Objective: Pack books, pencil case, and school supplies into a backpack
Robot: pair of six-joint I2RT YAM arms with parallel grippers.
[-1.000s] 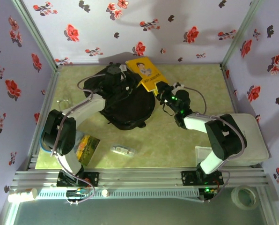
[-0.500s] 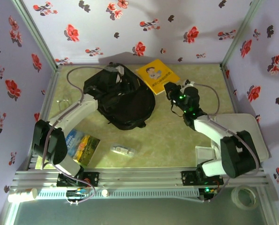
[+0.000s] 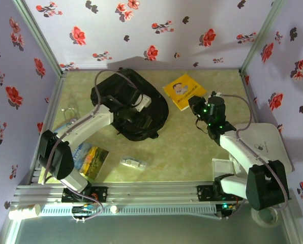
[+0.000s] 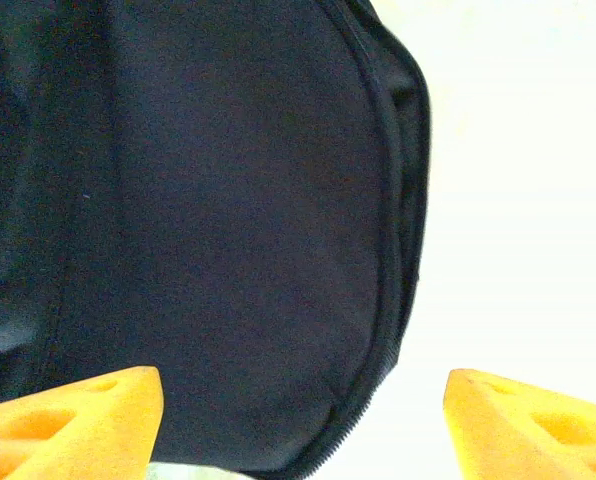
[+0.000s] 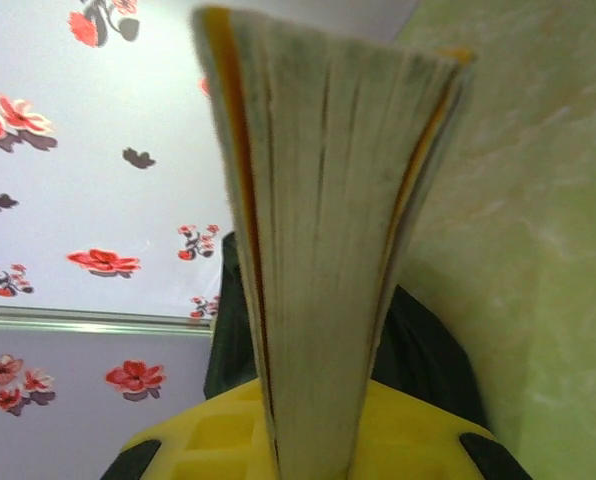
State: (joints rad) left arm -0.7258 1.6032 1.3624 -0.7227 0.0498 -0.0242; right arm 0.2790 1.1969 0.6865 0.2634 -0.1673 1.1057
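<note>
Pinching a yellow book [image 3: 183, 91] by its near edge with the right end effector [image 3: 193, 104], out toward the far side of the table [image 3: 192, 147], near the right flank of the backpack [image 3: 146, 122]. From the right wrist view: clamped edge-on between the yellow pads, with pages fanning a little above the grip. Cannot tell whether fully clear of the table.

Hovering over the backpack with the left end effector [image 4: 303, 390], spread wide, gripping nothing, with dark fabric and a zip seam just below.

Lying flat at the left front, partly under the left arm: the blue book [image 3: 93, 157]. Sitting near the front middle, well apart from the bag: the pencil case [image 3: 132, 162].

Judging the paperback light but floppy, likely to sag and splay when held by one edge. Better taken close to the spine with a firm squeeze. Glossy cover, probably slick.

Expecting the backpack to be soft and limp, slumping shut unless lifted by the zip lip.

Reading the pencil case as small, stiff and smooth. Best nipped across its narrow width.
</note>
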